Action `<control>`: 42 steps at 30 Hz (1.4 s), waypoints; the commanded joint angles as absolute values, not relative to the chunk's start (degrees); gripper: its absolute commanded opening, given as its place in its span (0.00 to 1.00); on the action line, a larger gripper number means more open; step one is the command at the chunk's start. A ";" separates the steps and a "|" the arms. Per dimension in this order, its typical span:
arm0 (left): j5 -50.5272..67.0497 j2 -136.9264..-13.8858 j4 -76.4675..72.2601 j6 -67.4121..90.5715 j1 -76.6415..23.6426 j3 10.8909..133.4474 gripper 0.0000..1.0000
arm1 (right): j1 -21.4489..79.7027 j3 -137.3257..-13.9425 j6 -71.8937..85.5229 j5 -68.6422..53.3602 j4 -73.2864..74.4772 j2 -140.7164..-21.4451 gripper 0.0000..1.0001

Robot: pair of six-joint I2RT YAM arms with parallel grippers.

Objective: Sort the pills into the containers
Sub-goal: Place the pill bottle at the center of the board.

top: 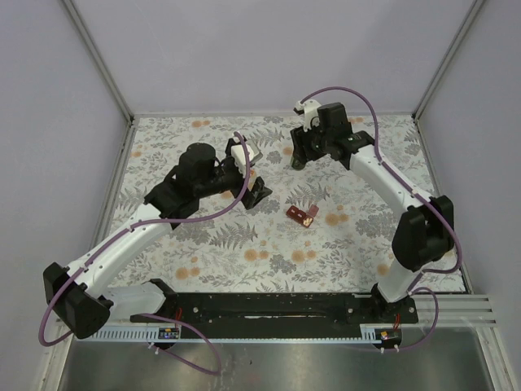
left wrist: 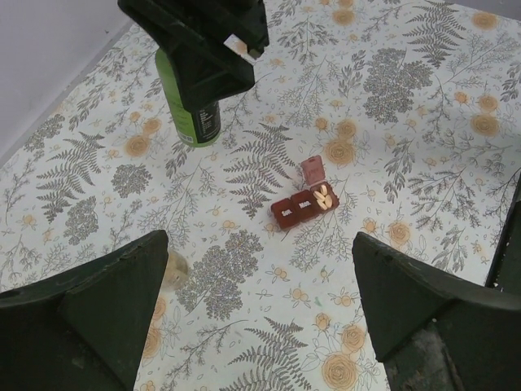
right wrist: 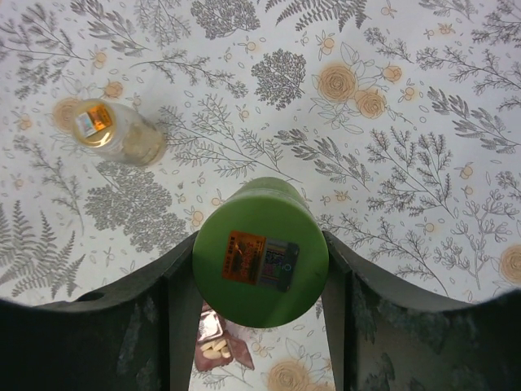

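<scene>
My right gripper is shut on the bright green bottle, which stands upright between its fingers. In the left wrist view the green bottle hangs above the cloth under the right gripper. The dark-red pill box lies with one lid up, and several pale pills sit in that compartment. Past the bottle, the right wrist view also catches the pill box. A small pale bottle with an orange top stands apart; this pale bottle is well below my left finger. My left gripper is open and empty.
A floral cloth covers the table, walled at the back and both sides. From above, the left gripper and right gripper hang close together, with the pill box just in front of them.
</scene>
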State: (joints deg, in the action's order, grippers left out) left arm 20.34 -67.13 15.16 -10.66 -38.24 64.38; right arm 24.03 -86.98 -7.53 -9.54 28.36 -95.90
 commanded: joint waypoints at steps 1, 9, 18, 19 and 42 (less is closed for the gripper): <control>19.34 -65.22 11.25 -9.93 -37.53 63.63 0.99 | 23.82 -89.99 -10.63 -8.26 20.48 -100.27 0.00; 19.69 -65.04 11.34 -10.28 -37.00 63.54 0.99 | 23.47 -95.79 -19.68 -17.39 22.85 -107.75 0.02; 20.30 -65.04 11.25 -10.55 -36.91 63.02 0.99 | 23.47 -99.75 -24.61 -23.20 27.94 -112.32 0.05; 20.39 -65.04 11.25 -10.55 -36.91 63.02 0.99 | 23.55 -100.02 -25.13 -23.12 28.56 -112.93 0.05; 20.92 -66.53 11.60 -11.51 -36.91 63.55 0.99 | 23.99 -105.12 -32.69 -22.85 35.07 -120.94 0.17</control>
